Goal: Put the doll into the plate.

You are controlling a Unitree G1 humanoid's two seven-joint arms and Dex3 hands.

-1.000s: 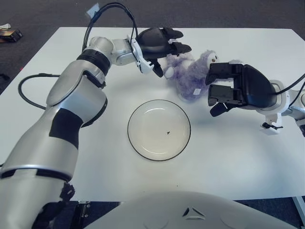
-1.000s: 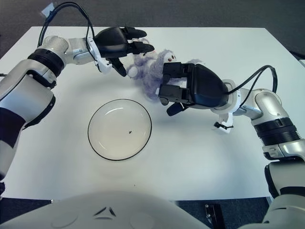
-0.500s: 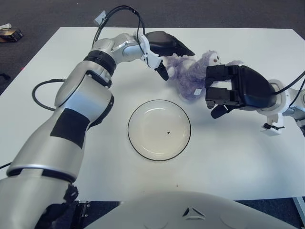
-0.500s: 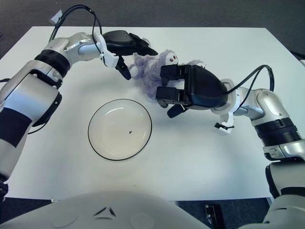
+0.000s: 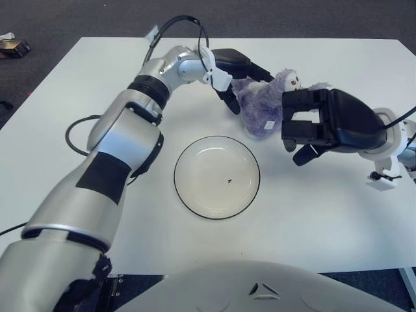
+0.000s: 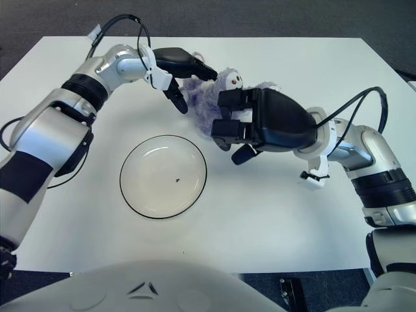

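The doll [image 5: 263, 104] is seen lying on the tabletop [image 5: 338, 214] at one o'clock of the empty plate [image 5: 216, 176], flanked closely by the left hand [image 5: 242, 70] and right hand [image 5: 311, 125], the left spread, the right nearly closed, actual contact being hidden by fur and fingers.

A white bench [image 5: 338, 214] fills most of the view. Dark grey carpeted floor [image 5: 65, 19] borders it from 9 through 12 to 3 o'clock. A small object [image 5: 13, 44] lies on the floor at 10 o'clock.

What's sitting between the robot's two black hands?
The purple plush doll, flanked by the left hand and right hand, shown in both eye views.
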